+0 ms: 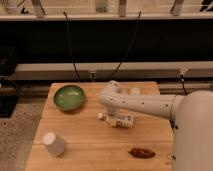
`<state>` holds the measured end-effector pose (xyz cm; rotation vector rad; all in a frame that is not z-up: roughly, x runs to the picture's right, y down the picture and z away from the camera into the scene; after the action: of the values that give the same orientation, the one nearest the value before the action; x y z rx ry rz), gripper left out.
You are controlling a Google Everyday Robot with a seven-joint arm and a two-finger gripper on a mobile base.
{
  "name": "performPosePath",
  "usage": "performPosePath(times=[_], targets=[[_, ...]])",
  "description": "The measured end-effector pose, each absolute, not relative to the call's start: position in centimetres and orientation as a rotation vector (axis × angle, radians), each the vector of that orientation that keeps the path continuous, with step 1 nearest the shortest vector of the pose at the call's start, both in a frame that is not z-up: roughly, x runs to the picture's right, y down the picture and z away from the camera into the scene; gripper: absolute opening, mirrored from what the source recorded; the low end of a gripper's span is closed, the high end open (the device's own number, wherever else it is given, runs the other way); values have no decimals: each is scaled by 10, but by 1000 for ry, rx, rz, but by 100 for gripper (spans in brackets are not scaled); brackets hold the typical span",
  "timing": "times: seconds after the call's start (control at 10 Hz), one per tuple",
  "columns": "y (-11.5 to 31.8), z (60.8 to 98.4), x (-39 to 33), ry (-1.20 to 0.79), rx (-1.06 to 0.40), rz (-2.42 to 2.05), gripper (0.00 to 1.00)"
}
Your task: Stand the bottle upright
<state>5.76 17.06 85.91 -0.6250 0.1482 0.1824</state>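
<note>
The bottle [120, 120] lies on its side near the middle of the wooden table [90, 145]. It is whitish with a pale label, and its cap end points left. My gripper [112, 114] is at the end of the white arm [145, 105], which reaches in from the right. The gripper is right at the bottle's upper left side and partly hides it. It is closed on the bottle.
A green bowl [69, 96] sits at the table's back left. A plain white cup [54, 143] stands at the front left. A dark brown oblong item [142, 152] lies at the front right. A small white flat item [135, 91] lies behind the arm.
</note>
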Motion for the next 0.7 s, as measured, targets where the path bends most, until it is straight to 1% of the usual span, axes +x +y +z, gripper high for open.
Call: performPosePath(times=[0.2,0.5,0.7], targets=[[148,852,61,135,-609,212,0],[131,849,66,104,-602,243,0],[119,846,69,49,-599,277,0]])
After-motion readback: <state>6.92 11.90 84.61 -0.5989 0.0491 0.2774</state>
